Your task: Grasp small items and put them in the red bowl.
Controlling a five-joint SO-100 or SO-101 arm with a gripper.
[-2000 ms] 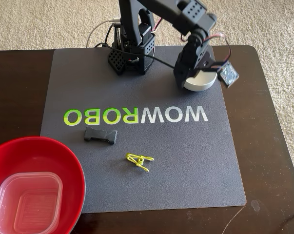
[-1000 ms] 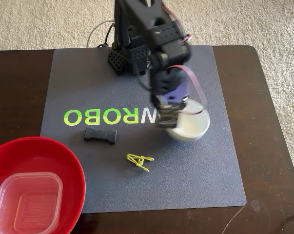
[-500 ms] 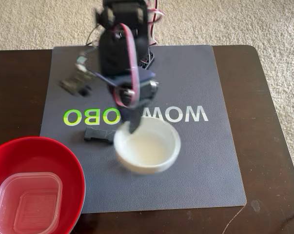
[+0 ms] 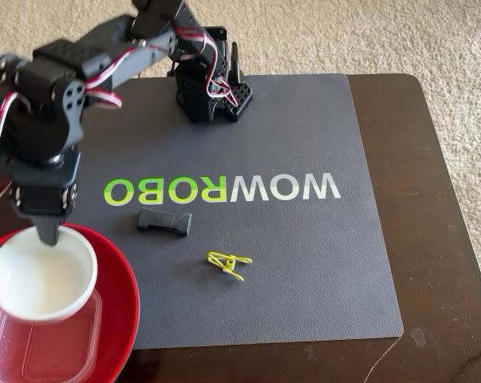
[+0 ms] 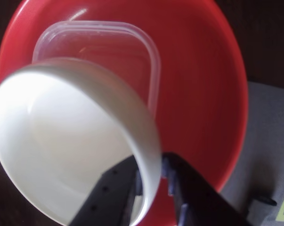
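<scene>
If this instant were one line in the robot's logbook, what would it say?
gripper: shut on white bowl rim | position: above red bowl | clear tub: inside | buckle, clip: on mat

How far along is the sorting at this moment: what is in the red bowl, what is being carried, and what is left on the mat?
Done: the clear tub already sits inside the red bowl. In hand: the gripper pinches the rim of the white bowl, held over the red bowl and not yet released. Left: the black buckle and the yellow-green clip lie untouched on the mat.
</scene>
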